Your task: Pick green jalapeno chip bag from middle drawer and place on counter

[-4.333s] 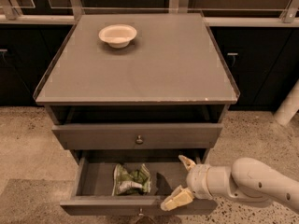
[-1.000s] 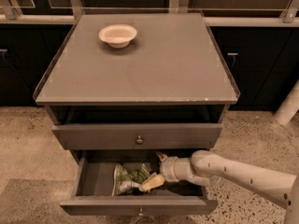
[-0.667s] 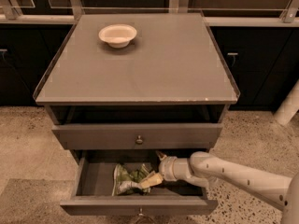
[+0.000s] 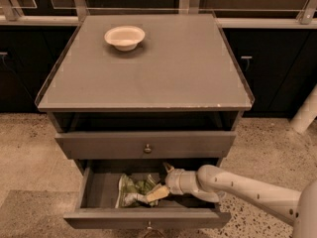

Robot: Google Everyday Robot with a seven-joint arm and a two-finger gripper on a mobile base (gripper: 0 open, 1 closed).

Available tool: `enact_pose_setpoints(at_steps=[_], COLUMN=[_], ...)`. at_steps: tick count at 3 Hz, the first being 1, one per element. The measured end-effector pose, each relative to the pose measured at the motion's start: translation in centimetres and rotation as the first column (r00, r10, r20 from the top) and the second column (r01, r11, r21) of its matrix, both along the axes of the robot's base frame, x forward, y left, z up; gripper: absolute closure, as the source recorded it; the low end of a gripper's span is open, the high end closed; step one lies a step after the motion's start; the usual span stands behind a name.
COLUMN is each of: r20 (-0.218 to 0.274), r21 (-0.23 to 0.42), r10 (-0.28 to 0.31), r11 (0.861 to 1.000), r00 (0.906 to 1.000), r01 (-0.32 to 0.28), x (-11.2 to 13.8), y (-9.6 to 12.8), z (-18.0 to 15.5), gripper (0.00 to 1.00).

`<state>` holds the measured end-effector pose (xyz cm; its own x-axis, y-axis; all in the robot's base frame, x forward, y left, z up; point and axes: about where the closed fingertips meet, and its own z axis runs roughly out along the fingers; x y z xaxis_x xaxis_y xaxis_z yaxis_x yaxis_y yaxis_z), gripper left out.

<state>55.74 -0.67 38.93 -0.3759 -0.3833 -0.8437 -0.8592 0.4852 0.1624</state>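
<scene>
Middle drawer (image 4: 198,218) is pulled out, w/ the green jalapeno chip bag (image 4: 131,190) lying crumpled inside, left of centre. Gripper (image 4: 162,181) is in the drawer, arm coming from the right, jaws spread. Its lower finger (image 4: 157,194) touches the bag's right edge; upper one is off it. Counter (image 4: 163,73) holds a cream bowl (image 4: 124,36) at back left.

There is only one view. The camera stands in front of the cabinet (image 4: 99,145), higher than its counter (image 4: 163,68), and looks forward and down at it from rather near. The cabinet fills most of the width, and its open middle drawer (image 4: 109,218) reaches the bottom edge. The gripper (image 4: 161,182), fingers apart, is inside this drawer, entering from the cabinet's right.
</scene>
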Motion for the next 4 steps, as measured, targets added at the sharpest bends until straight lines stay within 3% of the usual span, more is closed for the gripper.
enact_pose_setpoints(at_steps=[4], r20=[0.0], r21=[0.0], r10=[0.0], r11=[1.0], r00=[1.0], r01=[0.0], x=[0.0], y=[0.02], z=[-0.02], gripper=[0.88])
